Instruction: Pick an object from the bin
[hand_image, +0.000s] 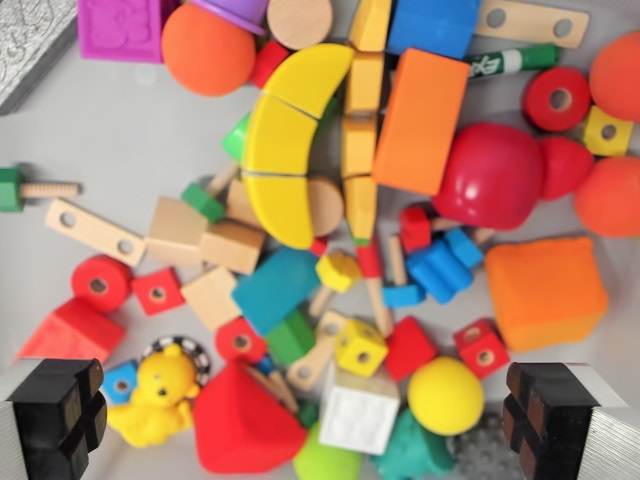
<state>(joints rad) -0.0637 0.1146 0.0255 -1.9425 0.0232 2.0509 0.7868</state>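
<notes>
I look straight down into a grey bin (120, 130) full of toys. A yellow wooden banana (285, 140) lies at the middle top, with an orange block (420, 120) and a red apple-like toy (490, 175) to its right. Lower down sit a teal block (275, 285), a yellow ball (445, 395), a white cube (358, 410), a red wedge (240, 420) and a yellow bear (160, 395). My gripper (305, 415) hangs above the pile, open, its black fingertips (60, 410) at the bottom corners with nothing held between them.
An orange foam cube (545, 290) lies at the right, an orange ball (207, 50) and a purple block (120, 28) at the top left. Wooden hole strips (95, 230), red wheels (100, 283) and small cubes are scattered around. Bare bin floor shows at the left.
</notes>
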